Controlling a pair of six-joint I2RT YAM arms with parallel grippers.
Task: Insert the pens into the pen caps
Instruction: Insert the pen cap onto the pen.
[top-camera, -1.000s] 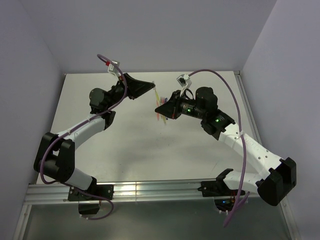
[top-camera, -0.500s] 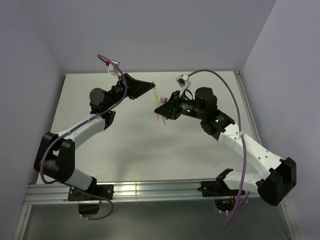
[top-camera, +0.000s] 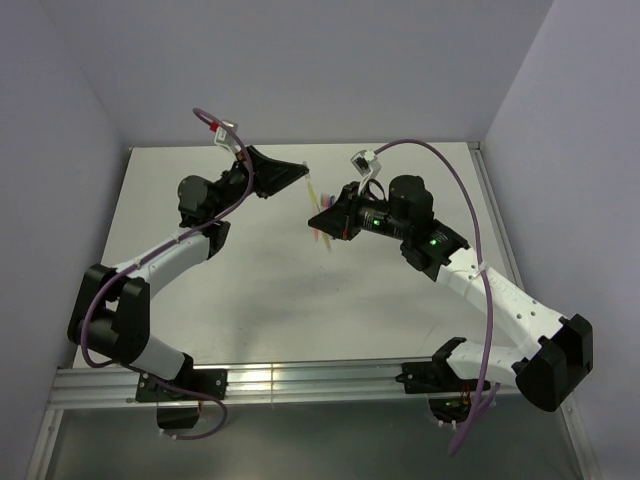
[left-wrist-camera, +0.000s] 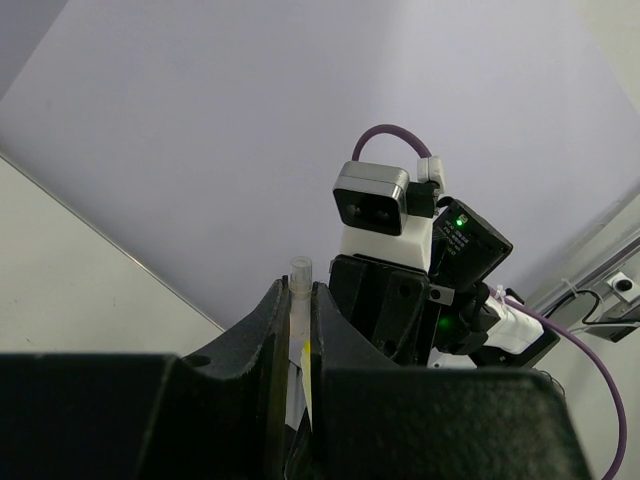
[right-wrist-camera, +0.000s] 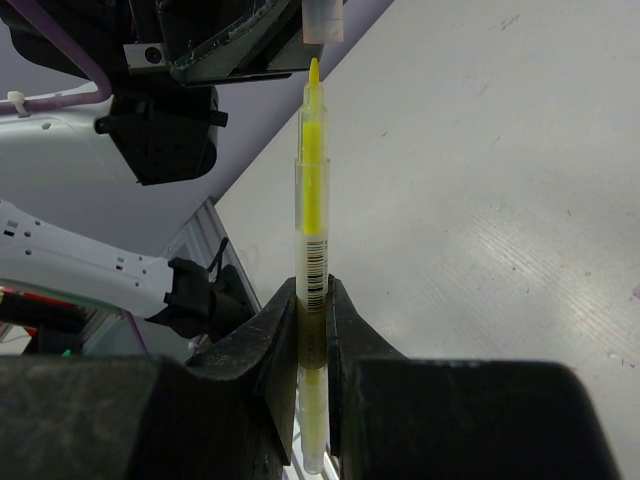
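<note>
Holding almost the same pose as a second ago, the right gripper clamps the yellow pen, its tip just short of the clear pen cap pinched by the left gripper, both raised over the table at its far middle, so insertion looks imminent.

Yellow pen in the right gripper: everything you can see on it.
The yellow pen is a slim marker with a clear plastic barrel, a yellow ink core inside, a barcode label partway down and a bare pointed yellow tip. It is uncapped. The right gripper clamps its lower barrel between both fingers, and the tail sticks out past them. It is held clear of the table, tip aimed at the pale cap pinched in the left gripper, just short of the cap's mouth and apparently not yet inside.
</note>
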